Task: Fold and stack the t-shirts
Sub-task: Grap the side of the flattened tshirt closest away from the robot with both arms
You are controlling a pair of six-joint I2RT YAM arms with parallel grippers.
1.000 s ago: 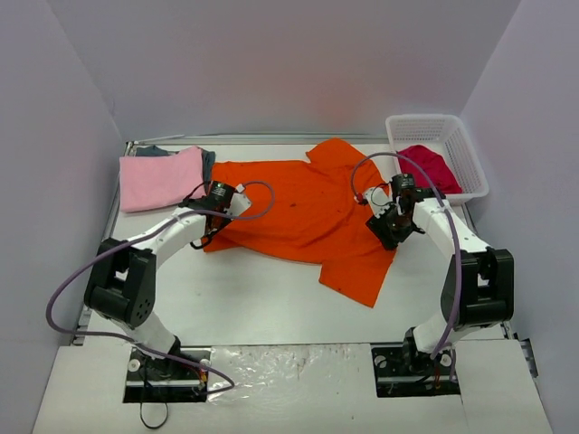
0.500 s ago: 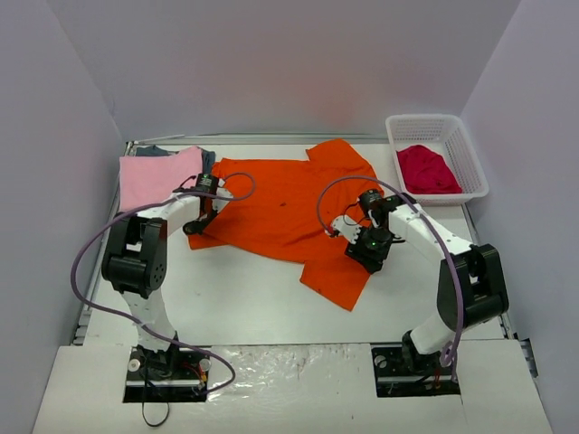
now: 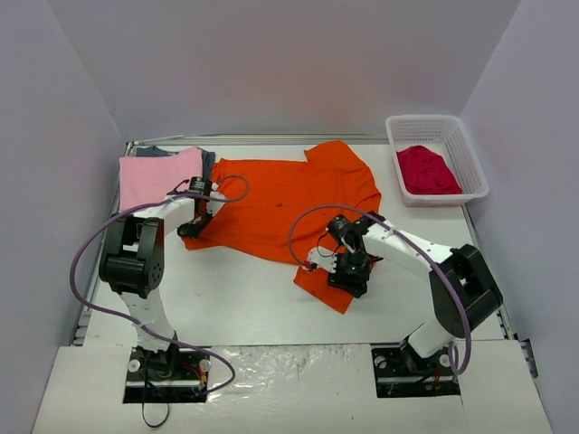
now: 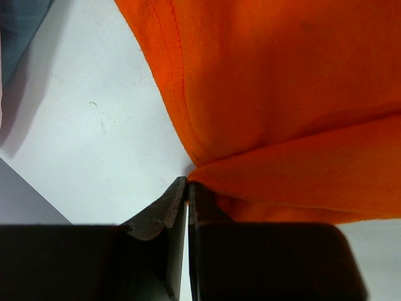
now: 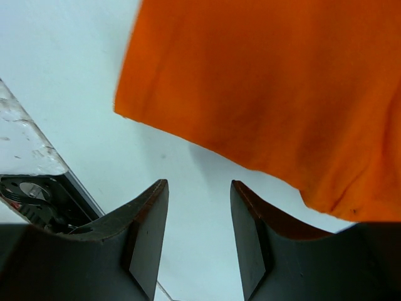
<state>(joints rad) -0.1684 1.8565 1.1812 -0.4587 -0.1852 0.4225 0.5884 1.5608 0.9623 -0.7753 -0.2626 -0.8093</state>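
Lying spread over the middle of the desk (image 3: 235,298), the orange shirt (image 3: 280,203) reaches close to the far edge, and one sleeve trails toward the near edge. The left gripper (image 4: 187,185) sits at the shirt's left hem, its jaws pressed together on a pinched fold of that stitched edge. The right gripper (image 5: 199,188) stands at the tip of the near sleeve; its jaws are moderately apart with bare desk between them, and the sleeve's edge lies just beside one jaw. A pink shirt (image 3: 158,176) lies in the far left corner on top of a grey shirt (image 3: 208,161), near the orange hem. A red shirt (image 3: 425,169) lies in the basket (image 3: 470,158) in the far right corner. Bare desk runs along the near edge and the right edge.
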